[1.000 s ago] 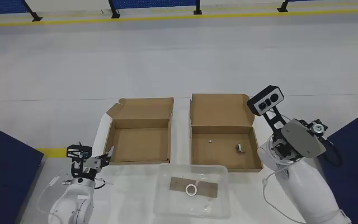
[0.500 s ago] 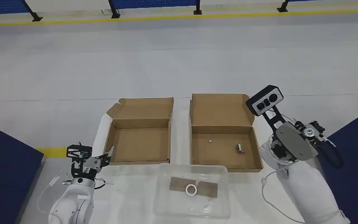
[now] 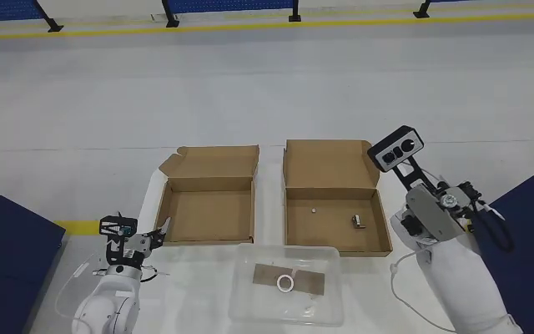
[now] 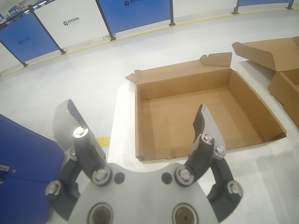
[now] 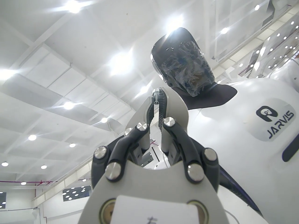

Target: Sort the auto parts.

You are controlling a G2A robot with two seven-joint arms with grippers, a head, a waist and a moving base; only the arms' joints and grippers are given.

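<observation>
Ring [image 3: 285, 283], metal, lies on brown card [image 3: 310, 280] in clear plastic tray [image 3: 242, 292]. Behind tray: cardboard left box [image 3: 206, 215], and right box [image 3: 329, 232] holding small bits [image 3: 358, 222]. Left gripper [image 4: 135, 106], left of tray, gapes wide; right gripper [image 5: 156, 96], right of tray, pinched together.

You worked over a pale, glossy floor [image 3: 250, 92] crossed by a yellow line [image 3: 250, 25]. Beyond it stood blue and white partition panels [image 4: 130, 3] on black posts [image 4: 171, 1]. Overhead, a white ceiling [image 5: 46, 47] carried bright round lights [image 5: 72, 6]. Dark blue panels [image 3: 25, 242] flanked the white table [image 3: 192, 267].
</observation>
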